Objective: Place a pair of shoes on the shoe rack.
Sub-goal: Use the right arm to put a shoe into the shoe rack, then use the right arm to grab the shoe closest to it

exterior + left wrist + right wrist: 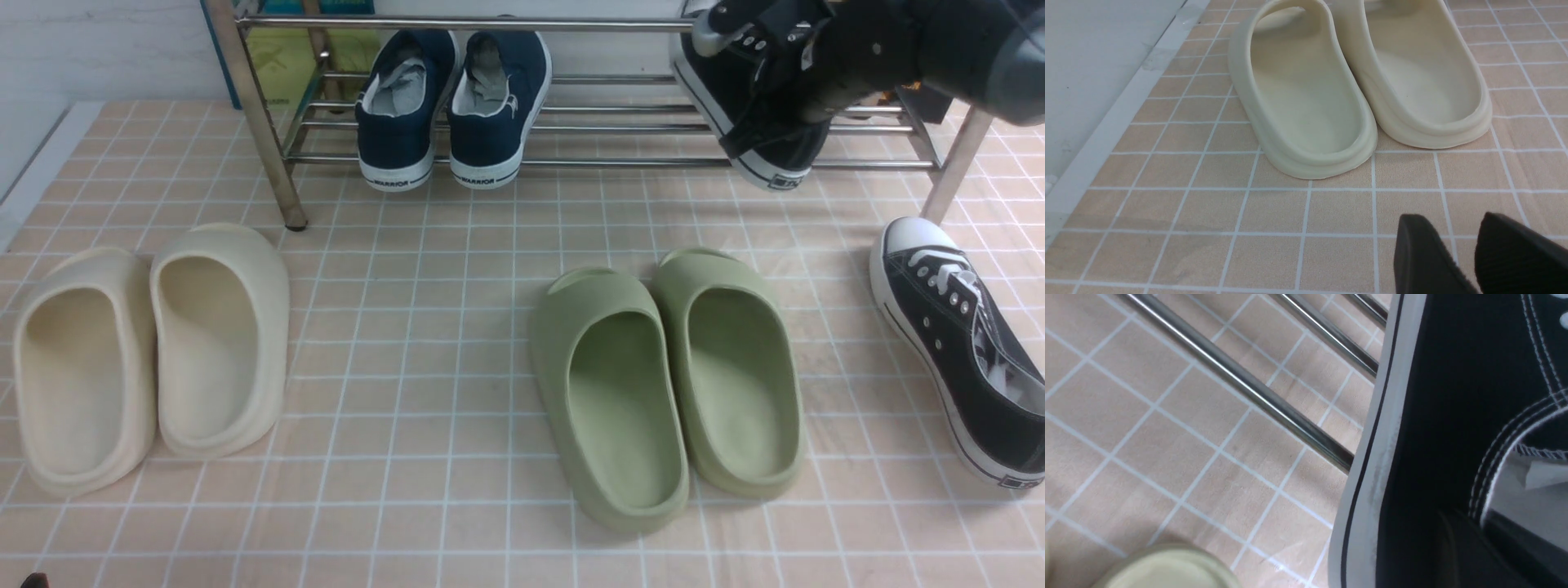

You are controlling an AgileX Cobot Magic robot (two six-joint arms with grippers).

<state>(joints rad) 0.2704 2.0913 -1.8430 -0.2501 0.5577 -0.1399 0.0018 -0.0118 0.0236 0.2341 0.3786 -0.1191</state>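
Front view: the right gripper (804,86) is clamped on the collar of a black canvas lace-up sneaker (755,122) with a white rubber sole, holding it over the right end of the low chrome tube shoe rack (612,162). The sneaker's long axis runs front to back and is tilted, with the heel low and toward the robot above the front tube and the toe raised and pointing away; whether it touches the tubes cannot be told. A second black canvas sneaker (955,351) with white laces and toe cap lies on the pink tile-patterned tabletop (424,327) at the right edge. Its toe points away toward the rack's right leg and its heel sits nearer the robot and further right. Navy-blue slip-on shoes (445,106) sit on the rack's left half, heels toward the robot. Cream foam slippers (147,351) lie at the left and green foam slippers (669,376) in the middle. Left wrist view: the left gripper (1466,261) has its black fingers (1425,261) apart, holding nothing, above bare tiles near the cream slippers' (1306,102) heels. Right wrist view: the held sneaker's (1433,416) white sole edge crosses a rack tube (1241,379), and a dark gripper finger (1461,547) presses at the collar.
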